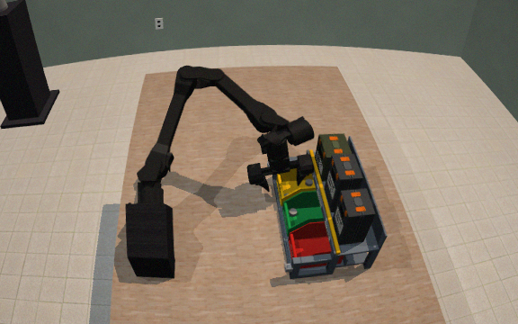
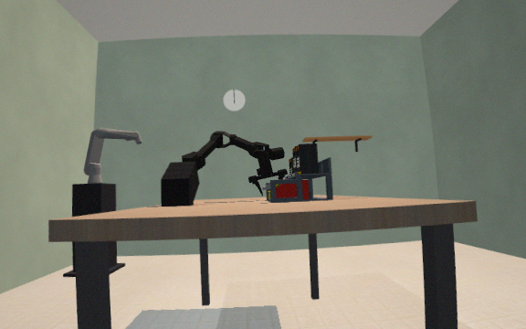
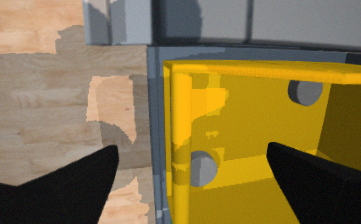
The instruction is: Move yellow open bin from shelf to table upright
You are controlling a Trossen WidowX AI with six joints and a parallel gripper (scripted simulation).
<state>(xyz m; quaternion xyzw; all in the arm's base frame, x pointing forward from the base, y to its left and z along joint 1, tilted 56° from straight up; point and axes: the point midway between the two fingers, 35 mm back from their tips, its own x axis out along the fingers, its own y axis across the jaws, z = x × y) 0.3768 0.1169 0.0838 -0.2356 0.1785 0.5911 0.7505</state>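
The yellow open bin (image 1: 291, 184) (image 3: 251, 115) sits at the far end of the lower tier of the grey shelf rack (image 1: 377, 220) (image 2: 327, 177) (image 3: 154, 100). Two grey round parts (image 3: 204, 168) (image 3: 306, 92) lie inside it. My gripper (image 1: 281, 173) (image 2: 268, 178) (image 3: 193, 151) is open and hangs just above the bin's front wall. One finger is outside over the table (image 1: 241, 270) (image 3: 31, 100), the other over the bin's inside. The wall is between the fingers.
A green bin (image 1: 306, 213) and a red bin (image 1: 311, 243) (image 2: 290, 189) stand in the same row, nearer the camera. Three dark boxes (image 1: 353, 207) with orange marks fill the upper tier behind a yellow rail (image 1: 326, 202). The arm's black base (image 1: 148, 238) stands at the left.
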